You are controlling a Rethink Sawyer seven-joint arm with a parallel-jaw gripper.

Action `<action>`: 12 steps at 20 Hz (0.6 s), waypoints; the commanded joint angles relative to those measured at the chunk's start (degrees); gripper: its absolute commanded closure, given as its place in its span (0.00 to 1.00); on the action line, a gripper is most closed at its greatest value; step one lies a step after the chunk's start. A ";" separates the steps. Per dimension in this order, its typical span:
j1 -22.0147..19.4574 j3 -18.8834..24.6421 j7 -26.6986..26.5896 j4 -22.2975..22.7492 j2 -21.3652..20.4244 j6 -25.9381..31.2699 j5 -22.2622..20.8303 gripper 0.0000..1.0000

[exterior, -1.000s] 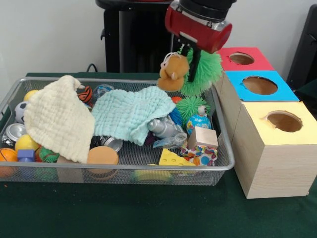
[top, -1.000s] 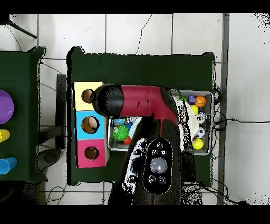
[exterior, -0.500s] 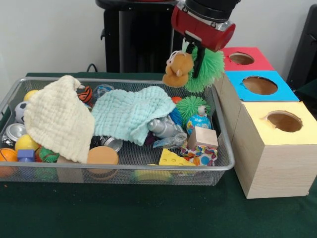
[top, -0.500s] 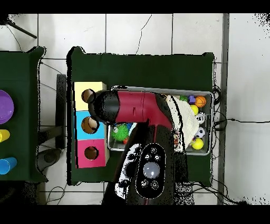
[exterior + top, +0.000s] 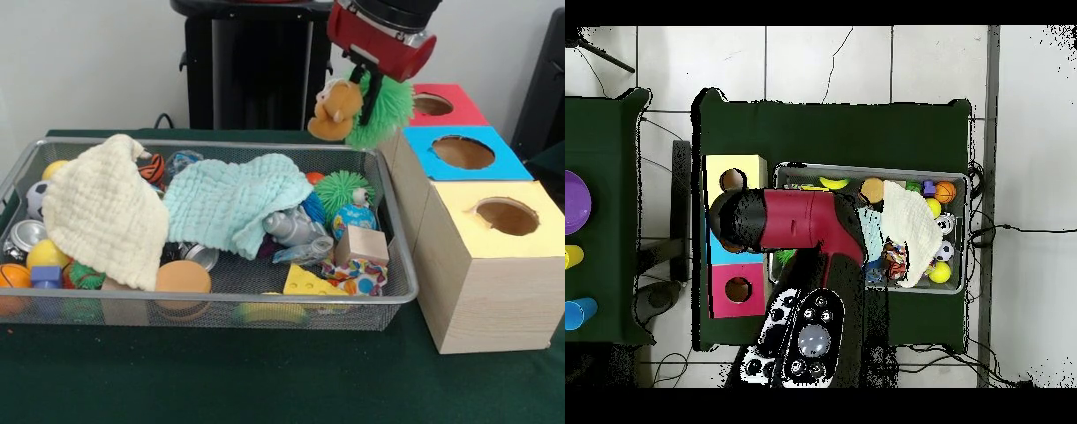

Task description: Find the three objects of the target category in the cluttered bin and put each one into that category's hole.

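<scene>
My gripper (image 5: 364, 95) hangs high at the bin's far right corner, shut on a plush toy (image 5: 336, 109) with a brown head and a shaggy green body (image 5: 391, 108). The toy dangles clear of the bin, just left of the red-topped box (image 5: 461, 110) and its hole (image 5: 431, 104). Beside that stand the blue-topped box (image 5: 494, 163) and the yellow-topped box (image 5: 459, 205), each with a round hole. In the overhead view the red arm (image 5: 800, 220) covers the blue box and hides the gripper and toy.
The wire mesh bin (image 5: 212, 305) holds a cream cloth (image 5: 101, 208), a pale green cloth (image 5: 234, 199), a green spiky ball (image 5: 340, 190), a wooden block (image 5: 362, 245), several balls and cans. The box row stands right against the bin's right end.
The gripper has carried the plush toy to the right, from above the bin's far right part to beside the red box.
</scene>
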 commanded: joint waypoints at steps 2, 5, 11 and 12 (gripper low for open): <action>3.05 -2.63 18.05 5.39 -0.64 2.36 4.81 1.00; 4.74 -3.98 19.55 5.13 0.51 2.59 5.62 1.00; 10.87 -5.55 22.75 11.04 -3.86 2.83 9.21 1.00; 11.16 -5.65 22.68 11.58 -4.37 3.21 9.97 1.00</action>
